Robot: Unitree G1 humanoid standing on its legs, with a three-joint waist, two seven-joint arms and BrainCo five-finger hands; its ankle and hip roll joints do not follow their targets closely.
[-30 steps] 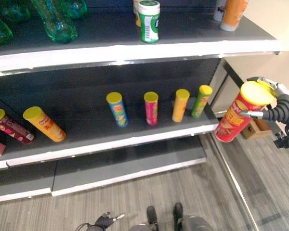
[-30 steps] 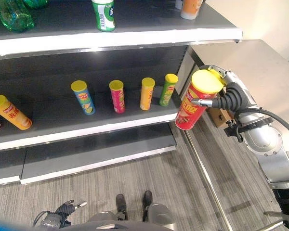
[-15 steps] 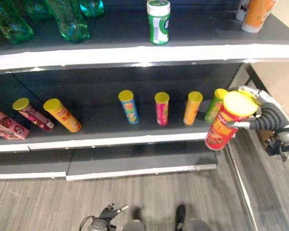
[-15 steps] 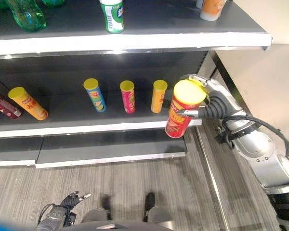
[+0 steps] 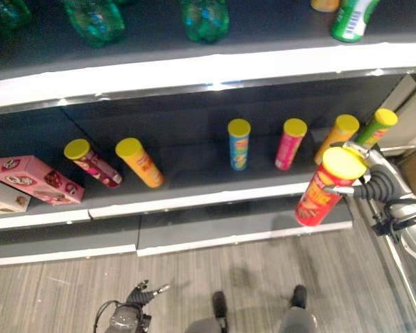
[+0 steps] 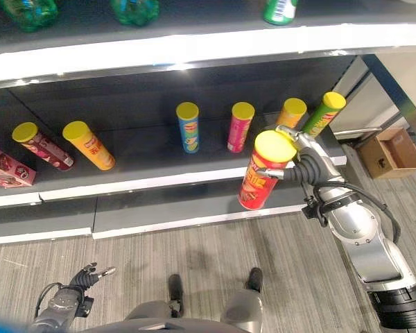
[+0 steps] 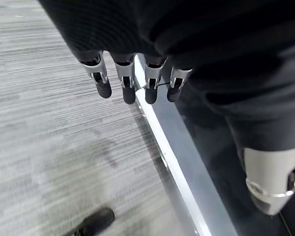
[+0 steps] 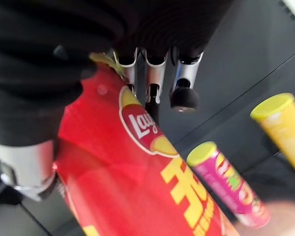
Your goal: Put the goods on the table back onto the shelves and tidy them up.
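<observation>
A red chip can (image 5: pixel 321 189) with a yellow lid hangs tilted in front of the right end of the middle shelf (image 5: pixel 194 200). My right hand (image 6: pixel 306 165) is shut on its upper part, and the fingers (image 8: pixel 152 78) curl round the red can (image 8: pixel 137 187). On that shelf stand a blue can (image 5: pixel 239 143), a pink can (image 5: pixel 290 142), an orange can (image 5: pixel 338 133) and a green can (image 5: pixel 374 127). Further left lean a yellow can (image 5: pixel 140 161) and a maroon can (image 5: pixel 91 162). My left hand (image 6: pixel 83 281) hangs low over the floor, its fingers (image 7: pixel 123 78) relaxed and holding nothing.
A pink box (image 5: pixel 35 179) lies at the middle shelf's left end. Green bottles (image 5: pixel 97 17) and a green can (image 5: pixel 353 17) stand on the top shelf. A lower shelf (image 5: pixel 229 222) juts out below. A brown cardboard box (image 6: pixel 388 151) sits on the floor at the right.
The camera has swung, bringing the pink box into view. My right hand has carried the red can from beside the shelf's right end to in front of it.
</observation>
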